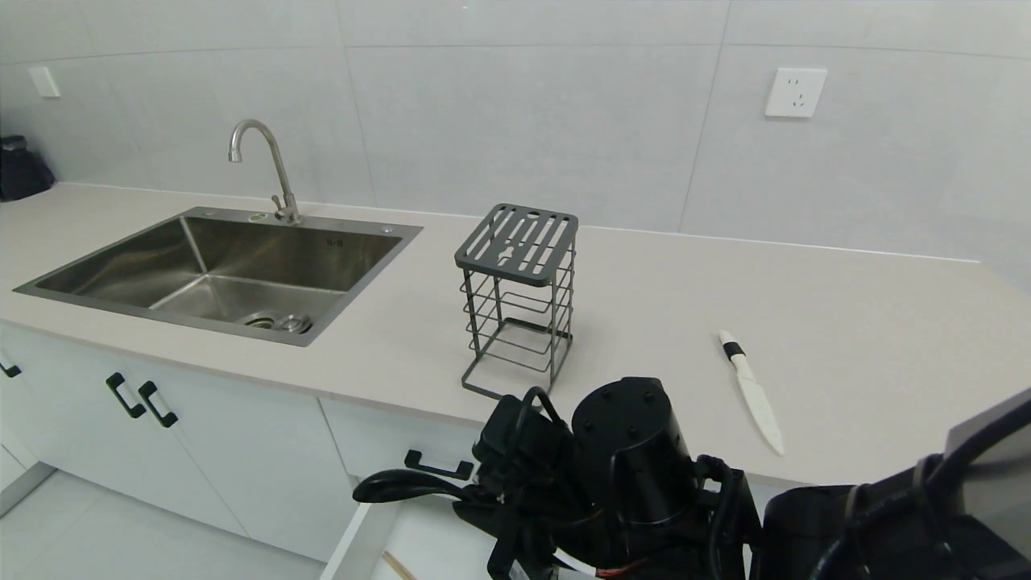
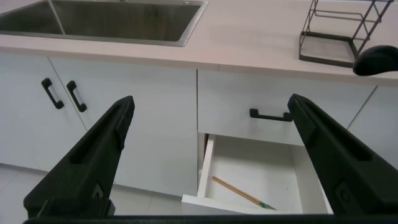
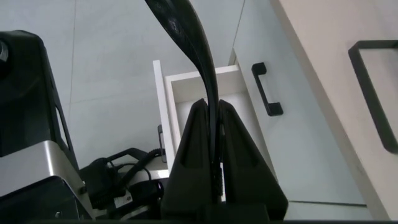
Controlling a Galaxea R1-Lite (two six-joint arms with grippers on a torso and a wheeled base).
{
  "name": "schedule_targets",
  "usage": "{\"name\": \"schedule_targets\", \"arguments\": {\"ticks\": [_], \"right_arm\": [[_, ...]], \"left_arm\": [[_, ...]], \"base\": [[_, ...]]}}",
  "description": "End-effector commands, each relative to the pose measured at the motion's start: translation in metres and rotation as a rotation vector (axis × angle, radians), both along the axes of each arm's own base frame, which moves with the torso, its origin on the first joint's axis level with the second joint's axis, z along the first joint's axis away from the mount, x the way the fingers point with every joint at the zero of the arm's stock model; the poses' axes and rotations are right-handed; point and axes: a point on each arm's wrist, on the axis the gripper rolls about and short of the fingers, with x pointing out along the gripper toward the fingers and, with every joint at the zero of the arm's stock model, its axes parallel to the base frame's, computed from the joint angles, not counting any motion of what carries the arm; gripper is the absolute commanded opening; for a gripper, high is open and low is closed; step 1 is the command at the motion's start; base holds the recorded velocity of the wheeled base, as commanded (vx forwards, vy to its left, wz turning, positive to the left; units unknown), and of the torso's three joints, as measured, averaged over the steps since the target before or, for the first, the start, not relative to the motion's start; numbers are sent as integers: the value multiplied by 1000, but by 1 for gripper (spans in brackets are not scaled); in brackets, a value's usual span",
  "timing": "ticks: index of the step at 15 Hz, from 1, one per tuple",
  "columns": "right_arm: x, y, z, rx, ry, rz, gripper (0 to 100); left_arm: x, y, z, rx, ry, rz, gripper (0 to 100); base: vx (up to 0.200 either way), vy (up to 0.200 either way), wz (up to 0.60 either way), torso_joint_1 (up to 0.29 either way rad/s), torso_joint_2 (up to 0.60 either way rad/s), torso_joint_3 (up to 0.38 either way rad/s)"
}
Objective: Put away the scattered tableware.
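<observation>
Beige countertop [image 1: 644, 290] is carrying a wire rack [image 1: 519, 302] mid-frame and a white knife [image 1: 751, 391] lower right. Right gripper [image 3: 213, 106] is clamping a black spoon [image 3: 186, 43] by the open drawer [image 2: 205, 168]; left gripper [image 2: 211, 102] is gaping apart.

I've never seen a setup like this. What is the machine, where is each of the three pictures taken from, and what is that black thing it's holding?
This is a robot with two arms, each ending in a two-fingered clamp called a gripper. The wide picture comes from a camera on its head, looking down at a kitchen counter. Set into it is a sink; a wire rack stands beside that, and a white knife lies further right. The other two pictures come from cameras on the wrists. One looks out past the left gripper, which is open, at an open drawer under the counter with chopsticks inside. The other shows the right gripper shut on the handle of a black spoon, with the drawer beyond it.
</observation>
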Motion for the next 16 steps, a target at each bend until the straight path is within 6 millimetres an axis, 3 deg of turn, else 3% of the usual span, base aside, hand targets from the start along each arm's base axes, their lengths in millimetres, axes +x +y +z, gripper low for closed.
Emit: {"name": "schedule_targets", "arguments": {"ticks": [1, 7, 10, 16], "right_arm": [[0, 2, -2, -1, 0, 3, 0], [5, 10, -15, -38, -11, 23, 0], [15, 20, -13, -15, -25, 16, 0], [19, 21, -21, -22, -6, 28, 0]], "left_arm": [[0, 0, 0, 1, 1, -1, 100], [0, 0, 0, 1, 1, -1, 100], [0, 0, 0, 1, 1, -1, 100], [0, 0, 0, 0, 1, -1, 100]], "base": [[0, 0, 0, -119, 266, 124], [0, 0, 0, -182, 361, 170], [0, 0, 0, -248, 496, 233], [0, 0, 0, -255, 493, 233]]}}
